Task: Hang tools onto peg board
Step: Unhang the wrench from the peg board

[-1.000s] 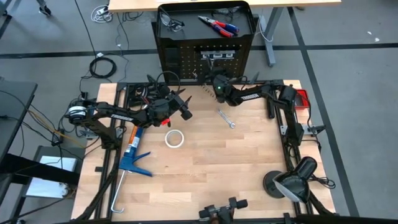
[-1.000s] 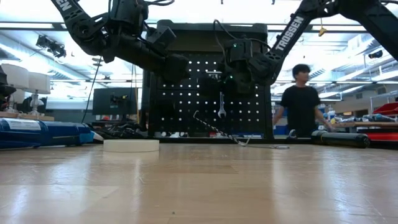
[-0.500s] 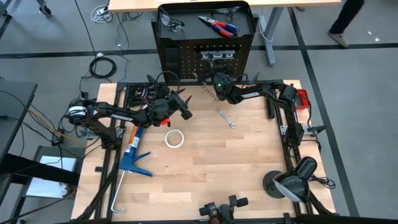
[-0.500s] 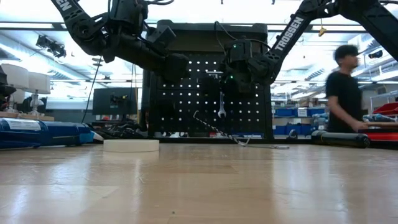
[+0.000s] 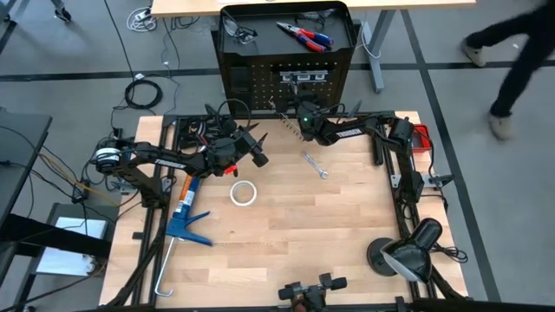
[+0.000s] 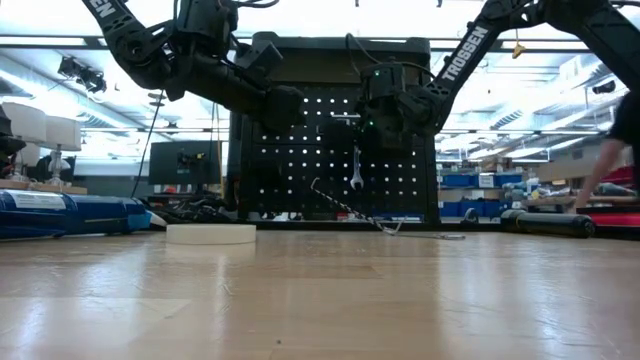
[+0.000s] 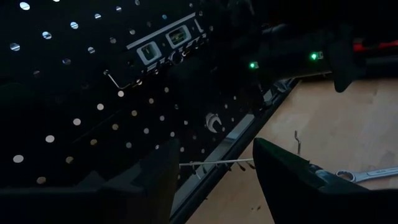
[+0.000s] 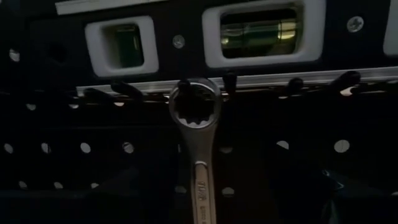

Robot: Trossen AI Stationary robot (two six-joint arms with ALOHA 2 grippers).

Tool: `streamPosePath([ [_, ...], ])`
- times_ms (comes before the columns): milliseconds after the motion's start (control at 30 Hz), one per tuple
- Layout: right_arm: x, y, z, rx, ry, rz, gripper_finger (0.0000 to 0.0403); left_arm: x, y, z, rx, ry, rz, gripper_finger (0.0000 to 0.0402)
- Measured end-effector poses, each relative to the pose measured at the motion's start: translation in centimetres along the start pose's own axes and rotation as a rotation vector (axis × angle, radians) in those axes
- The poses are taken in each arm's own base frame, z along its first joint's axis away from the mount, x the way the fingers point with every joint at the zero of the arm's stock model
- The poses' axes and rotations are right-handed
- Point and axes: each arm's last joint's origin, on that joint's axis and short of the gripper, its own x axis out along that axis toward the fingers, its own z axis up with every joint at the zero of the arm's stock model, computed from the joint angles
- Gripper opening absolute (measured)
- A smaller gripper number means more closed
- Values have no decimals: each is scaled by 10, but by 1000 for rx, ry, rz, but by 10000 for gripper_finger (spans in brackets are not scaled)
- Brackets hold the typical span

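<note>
The peg board stands upright at the table's far edge. A silver wrench hangs on it by its ring end from a peg, under the black-and-silver bar. My right gripper is level and open just in front of that wrench, without touching it. A second wrench lies flat on the table. Pliers and safety glasses lie on the board's tray top. My left gripper is open and holds nothing. It stays left of the right one and points toward the board.
A white tape roll and a blue caulking gun lie on the table's left half. A thin wire slants down by the board's foot. A lamp stands at the near right corner. A person walks behind the table.
Both arms have kept still. The person behind the peg board has walked toward the room's right side.
</note>
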Motion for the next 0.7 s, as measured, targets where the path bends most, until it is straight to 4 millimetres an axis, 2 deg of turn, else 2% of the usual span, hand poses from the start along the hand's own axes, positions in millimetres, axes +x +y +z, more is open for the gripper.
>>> streamPosePath([
  [467, 3, 4, 1, -3, 10, 8, 240, 0, 0, 0, -3, -4, 1, 211],
  [700, 6, 12, -8, -16, 8, 20, 240, 0, 0, 0, 0, 0, 0, 211],
])
